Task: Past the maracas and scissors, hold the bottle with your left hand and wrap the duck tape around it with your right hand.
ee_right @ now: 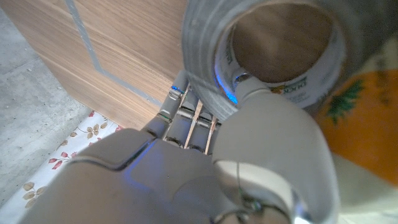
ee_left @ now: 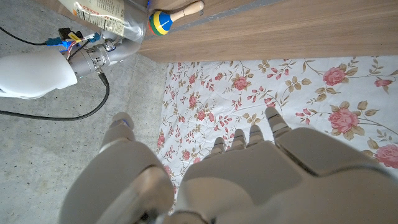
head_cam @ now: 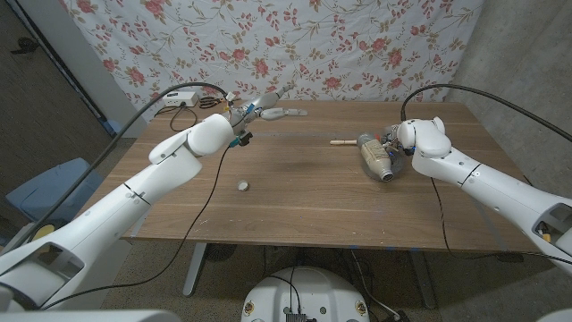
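Here the left hand (head_cam: 243, 114) hovers at about eleven o'clock on the worktop (head_cam: 304, 192), near the coiled black cable by the far edge; the left wrist view shows its fingers (ee_left: 273, 122) spread, grasping nothing. A small white cap (head_cam: 242, 185) lies near the centre. At about two o'clock a maraca (head_cam: 347, 140) lies just beside the bottle (head_cam: 376, 159), which lies on its side. The right hand (head_cam: 399, 145) grips the roll of duct tape (ee_right: 261, 46), pressed against the bottle's label.
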Robot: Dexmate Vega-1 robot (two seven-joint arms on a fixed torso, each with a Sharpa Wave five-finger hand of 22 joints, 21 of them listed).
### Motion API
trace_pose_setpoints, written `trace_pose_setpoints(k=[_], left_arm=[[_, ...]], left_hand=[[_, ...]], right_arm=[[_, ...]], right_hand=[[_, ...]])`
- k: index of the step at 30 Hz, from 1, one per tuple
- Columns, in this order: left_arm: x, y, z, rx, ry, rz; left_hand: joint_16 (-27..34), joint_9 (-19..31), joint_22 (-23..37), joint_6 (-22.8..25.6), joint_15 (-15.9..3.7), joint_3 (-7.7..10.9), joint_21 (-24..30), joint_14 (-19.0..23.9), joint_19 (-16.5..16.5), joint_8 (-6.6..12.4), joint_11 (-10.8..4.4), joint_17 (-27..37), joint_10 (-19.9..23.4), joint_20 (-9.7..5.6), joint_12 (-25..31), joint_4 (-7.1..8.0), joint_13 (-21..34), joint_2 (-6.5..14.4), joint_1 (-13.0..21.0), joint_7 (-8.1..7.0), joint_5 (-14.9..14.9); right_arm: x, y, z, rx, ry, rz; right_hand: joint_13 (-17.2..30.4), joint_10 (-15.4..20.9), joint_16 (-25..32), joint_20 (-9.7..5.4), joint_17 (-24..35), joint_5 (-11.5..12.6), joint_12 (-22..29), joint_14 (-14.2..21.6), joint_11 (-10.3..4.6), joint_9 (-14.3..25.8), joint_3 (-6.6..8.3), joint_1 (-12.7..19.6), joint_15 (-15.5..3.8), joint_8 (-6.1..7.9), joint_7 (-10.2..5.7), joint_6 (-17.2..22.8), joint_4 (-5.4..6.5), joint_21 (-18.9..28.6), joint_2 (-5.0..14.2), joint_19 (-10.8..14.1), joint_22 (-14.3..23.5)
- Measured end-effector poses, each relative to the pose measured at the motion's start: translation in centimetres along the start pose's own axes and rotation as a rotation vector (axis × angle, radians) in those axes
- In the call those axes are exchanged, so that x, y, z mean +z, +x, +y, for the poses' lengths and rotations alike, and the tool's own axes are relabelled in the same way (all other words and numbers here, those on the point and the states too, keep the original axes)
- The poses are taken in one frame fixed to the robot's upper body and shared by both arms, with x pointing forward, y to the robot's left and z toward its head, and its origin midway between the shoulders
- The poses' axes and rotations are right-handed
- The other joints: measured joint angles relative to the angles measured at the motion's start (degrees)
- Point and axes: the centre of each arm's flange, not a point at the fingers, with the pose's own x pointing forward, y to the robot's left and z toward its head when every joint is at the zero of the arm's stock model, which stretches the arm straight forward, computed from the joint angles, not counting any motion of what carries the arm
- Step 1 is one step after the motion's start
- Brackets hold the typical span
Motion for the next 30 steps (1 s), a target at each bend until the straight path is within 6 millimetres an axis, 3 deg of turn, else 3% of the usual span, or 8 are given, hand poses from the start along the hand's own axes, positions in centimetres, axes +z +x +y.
trace_pose_setpoints(k=[3,7,15,16,17,25,26,30], left_arm=[[0.0,0.0,0.0,-0.001,-0.002,0.002],[0.0,0.0,0.0,0.0,-0.001,0.002],[-0.2,0.2,0.2,0.001,0.001,0.004],[-0.2,0.2,0.2,0.001,0.0,0.005],[-0.2,0.2,0.2,0.001,0.001,0.006],[-0.5,0.5,0.3,0.001,0.001,0.01],[-0.2,0.5,0.0,-0.023,-0.003,-0.003],[-0.3,0.5,0.0,-0.025,-0.003,-0.002]], left_hand=[[0.0,0.0,0.0,0.0,0.0,0.0,0.0,0.0,0.0,0.0,0.0,0.0,0.0,0.0,0.0,0.0,0.0,0.0,0.0,0.0,0.0],[0.0,0.0,0.0,0.0,0.0,-0.23,0.0,0.0,0.0,0.0,0.0,0.0,0.0,0.0,0.0,0.24,0.0,0.0,0.0,0.0,0.0],[0.0,0.0,0.0,0.0,0.0,-0.23,-0.2,0.0,0.0,0.0,0.0,0.0,0.0,0.0,0.4,0.24,0.0,0.0,0.0,0.0,0.3],[0.0,0.0,0.0,0.0,0.0,-0.23,-0.2,0.0,0.0,0.0,0.0,0.0,0.0,0.0,0.4,0.24,0.0,0.0,0.0,0.0,0.3],[0.0,0.0,0.0,0.0,0.0,-0.32,-0.2,0.0,0.0,0.0,0.0,0.0,0.0,0.0,0.4,0.33,0.0,0.0,0.0,0.0,0.5],[0.0,0.0,0.0,0.0,0.0,-0.47,-0.2,0.0,0.0,0.0,0.0,0.0,0.0,0.0,0.4,0.48,0.0,0.0,0.0,0.0,0.5],[0.0,0.0,0.0,0.0,0.0,-0.47,-0.2,0.0,0.0,0.0,0.0,0.0,0.0,0.0,0.4,0.48,0.0,0.0,0.0,0.0,0.5],[0.0,0.0,0.0,0.0,0.0,-0.71,-0.4,0.0,0.0,0.0,0.0,0.0,0.0,0.0,0.4,0.24,0.0,0.0,0.0,0.0,0.8]], right_arm=[[0.1,-0.2,-0.2,0.005,-0.009,0.008],[-0.1,-0.2,0.1,0.026,-0.011,0.021],[-0.8,-0.4,0.7,0.089,-0.005,0.065],[-0.9,-0.4,0.7,0.095,-0.001,0.071],[-0.7,-2.0,-2.0,0.036,-0.018,0.059],[-1.2,-2.0,-2.0,0.04,0.0,0.083],[-1.4,-3.8,-3.8,-0.013,0.007,0.066],[-1.5,-4.4,-4.2,-0.035,0.01,0.065]], right_hand=[[-0.6,-5.1,-1.6,1.24,-1.7,0.4,-2.3,-5.0,0.61,0.0,-1.22,-1.6,0.77,-0.22,-0.02,-5.1,0.11,-2.0,-1.67,-1.7,0.0],[-1.2,-10.4,-2.0,2.09,-3.9,1.7,-4.6,-12.2,2.39,0.1,-1.63,-0.9,1.1,-0.21,0.16,-10.4,-0.25,-4.6,-2.98,-4.6,0.0],[-2.3,-17.9,-2.0,3.18,-7.1,2.6,-6.2,-21.6,3.39,-0.1,-2.65,-1.6,1.4,0.16,1.35,-16.2,0.3,-8.5,-2.97,-7.9,0.0],[-2.4,-18.3,-2.0,3.55,-7.3,2.6,-6.2,-22.0,3.61,-0.1,-2.82,-1.6,1.38,0.16,1.48,-16.6,0.47,-8.9,-2.96,-8.3,0.0],[-2.4,-18.7,-2.0,3.81,-7.5,2.6,-6.2,-23.0,3.7,-0.1,-2.96,-1.8,1.38,0.16,1.56,-16.8,0.62,-9.2,-2.83,-8.6,0.0],[-3.0,-18.3,-1.8,4.25,-8.6,2.6,-5.7,-23.4,4.15,-0.1,-3.68,-3.0,1.6,0.82,2.29,-16.6,0.86,-9.8,-2.37,-8.6,0.0],[-3.0,-18.3,-1.7,4.25,-8.7,2.6,-5.7,-23.4,4.15,-0.1,-3.68,-3.0,1.6,0.82,2.45,-16.4,0.86,-10.1,-2.37,-8.6,0.0],[-3.2,-17.8,-1.7,4.47,-9.2,2.8,-5.3,-23.4,4.54,-0.1,-3.68,-3.0,1.6,1.24,2.11,-15.5,0.86,-10.3,-2.37,-8.4,0.0]])
